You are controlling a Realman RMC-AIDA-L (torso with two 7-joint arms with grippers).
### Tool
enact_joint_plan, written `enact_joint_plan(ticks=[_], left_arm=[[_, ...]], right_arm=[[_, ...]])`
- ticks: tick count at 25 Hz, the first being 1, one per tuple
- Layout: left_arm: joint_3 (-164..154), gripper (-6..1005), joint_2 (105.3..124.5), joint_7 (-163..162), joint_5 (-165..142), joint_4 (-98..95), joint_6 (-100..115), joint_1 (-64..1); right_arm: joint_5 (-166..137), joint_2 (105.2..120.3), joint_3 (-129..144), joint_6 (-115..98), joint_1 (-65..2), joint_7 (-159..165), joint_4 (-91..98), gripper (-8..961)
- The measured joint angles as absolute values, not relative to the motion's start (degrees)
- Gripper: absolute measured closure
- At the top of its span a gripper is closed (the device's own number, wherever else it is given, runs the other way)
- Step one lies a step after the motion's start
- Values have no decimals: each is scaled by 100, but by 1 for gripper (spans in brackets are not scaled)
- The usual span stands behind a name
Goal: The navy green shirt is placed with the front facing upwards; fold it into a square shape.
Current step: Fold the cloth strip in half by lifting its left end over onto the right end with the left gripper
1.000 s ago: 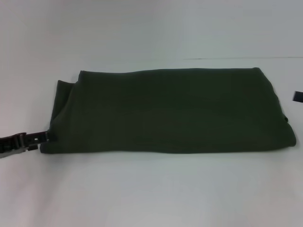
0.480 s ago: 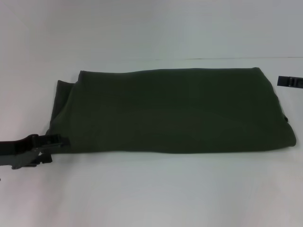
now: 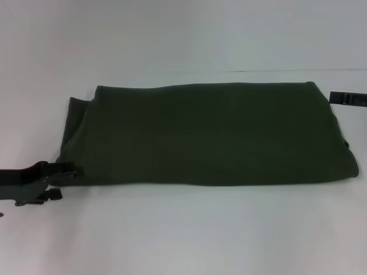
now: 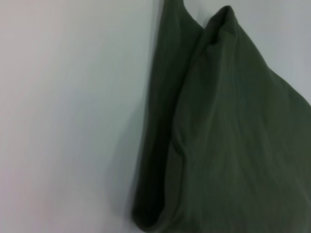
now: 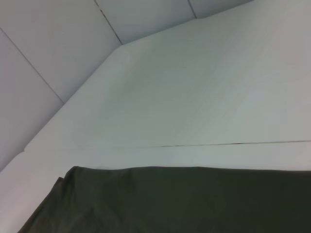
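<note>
The navy green shirt point(image 3: 206, 134) lies folded into a long, plain rectangle across the white table point(image 3: 183, 235), with no lettering showing. My left gripper point(image 3: 67, 182) is at the shirt's front left corner, open; its upper finger point(image 3: 66, 170) reaches the cloth's edge. The left wrist view shows the layered folded end of the shirt point(image 4: 233, 145). Only a dark tip of my right gripper point(image 3: 347, 98) shows, beside the shirt's far right corner. The right wrist view looks over the shirt's far edge point(image 5: 170, 199).
A thin seam point(image 3: 287, 71) runs across the table just behind the shirt. Pale wall panels point(image 5: 58, 43) rise beyond the table's far edge. Bare table surface lies in front of the shirt and to its left.
My left gripper has come in from the left to the shirt's front left corner and its fingers have spread. My right gripper has moved farther back and inward. The shirt has not moved.
</note>
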State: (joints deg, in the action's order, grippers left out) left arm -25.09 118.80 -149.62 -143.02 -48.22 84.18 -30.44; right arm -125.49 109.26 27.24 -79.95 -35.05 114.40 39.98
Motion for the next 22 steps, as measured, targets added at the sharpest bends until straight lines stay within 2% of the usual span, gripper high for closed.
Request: enact_joint_plan(ticks=[22], left_arm=[[-2549, 123, 11785, -15121, -14561, -4447, 7874, -3302]], right_arm=[[-12523, 10925, 2680, -8003, -3462, 11447, 4008, 43]])
